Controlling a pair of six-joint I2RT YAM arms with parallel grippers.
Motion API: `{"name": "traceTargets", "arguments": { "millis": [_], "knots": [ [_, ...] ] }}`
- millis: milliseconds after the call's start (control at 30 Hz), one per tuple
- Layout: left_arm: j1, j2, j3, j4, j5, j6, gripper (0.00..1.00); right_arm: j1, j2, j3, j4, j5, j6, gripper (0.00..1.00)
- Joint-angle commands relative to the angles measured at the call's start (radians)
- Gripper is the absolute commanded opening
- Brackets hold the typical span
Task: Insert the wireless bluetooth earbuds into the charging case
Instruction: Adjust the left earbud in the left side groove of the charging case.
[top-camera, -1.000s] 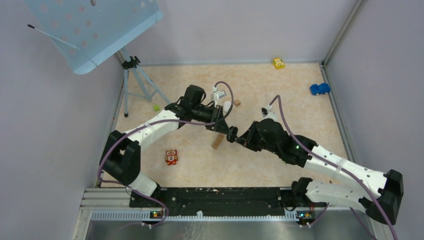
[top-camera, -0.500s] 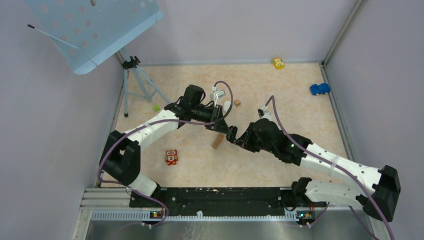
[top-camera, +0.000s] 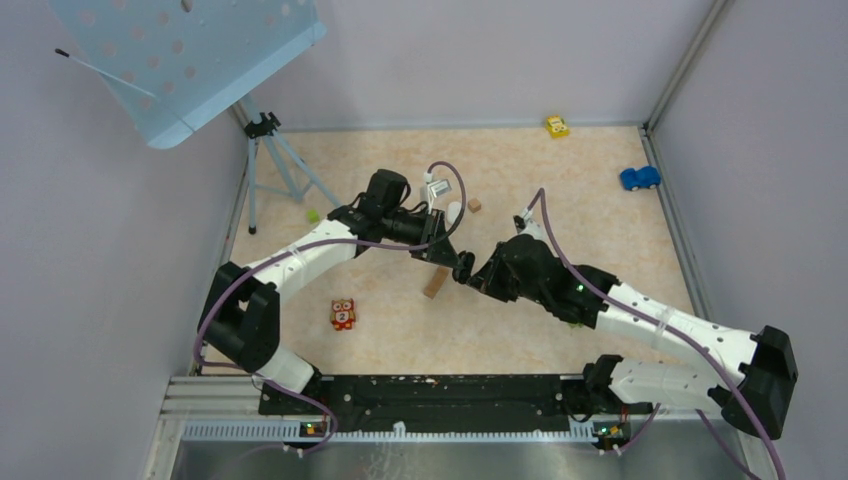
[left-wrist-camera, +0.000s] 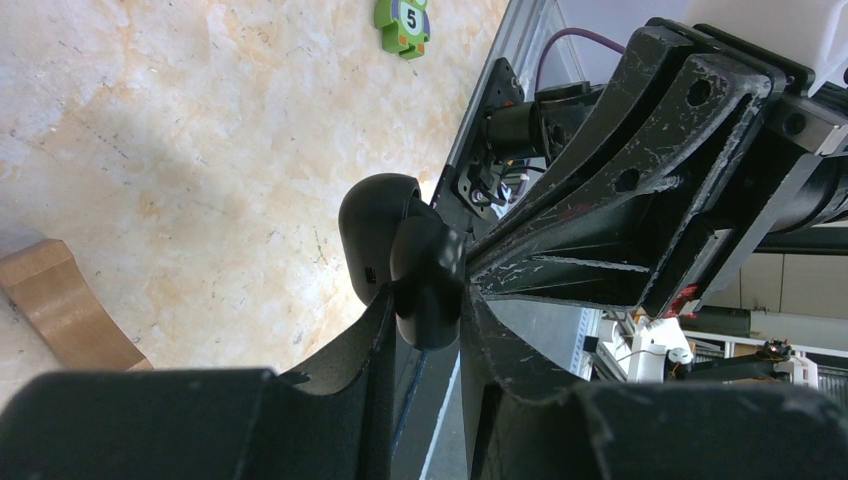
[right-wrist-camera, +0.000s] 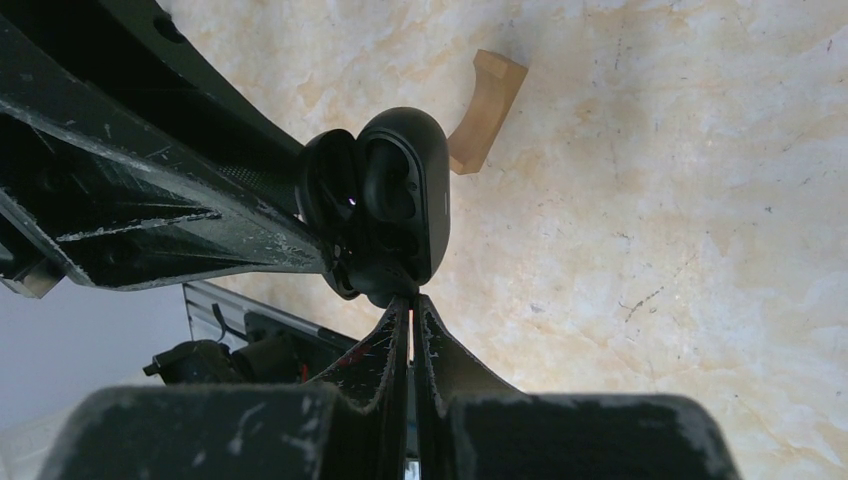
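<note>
wooden block (top-camera: 436, 283), just beside left end effector (top-camera: 453, 262)

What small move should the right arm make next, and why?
Probably press the right end effector gently forward: its shut tips touch the open charging case, which the left end effector holds, and what looks like a black earbud may not be fully seated.

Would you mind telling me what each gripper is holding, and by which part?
The left gripper pinches the black charging case by one end. The right gripper is shut, tips at the case; whether it holds anything cannot be told.
</note>
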Motion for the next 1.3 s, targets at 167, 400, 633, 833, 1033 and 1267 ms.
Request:
{"name": "traceTargets", "arguments": {
  "millis": [167,400,633,833,1033,1267],
  "knots": [
    [-0.002,-0.045,0.033,0.017,0.003,0.029,0.00,-0.010,0.015,0.049,0.007,0.038,0.008,0.00],
    [-0.003,-0.046,0.035,0.017,0.005,0.029,0.00,-0.010,0.018,0.044,0.000,0.045,0.012,0.00],
    [-0.002,-0.045,0.034,0.017,0.006,0.029,0.00,-0.009,0.021,0.038,0.008,0.039,0.018,0.00],
    [-0.002,-0.045,0.035,0.017,0.007,0.030,0.00,-0.010,0.030,0.030,0.015,0.027,0.028,0.00],
    [-0.002,-0.044,0.033,0.016,0.007,0.032,0.00,-0.010,0.030,0.032,0.022,0.021,0.028,0.17],
    [-0.002,-0.044,0.031,0.017,0.007,0.032,0.00,-0.010,0.014,0.032,0.017,0.024,0.028,0.24]
  ]
}}
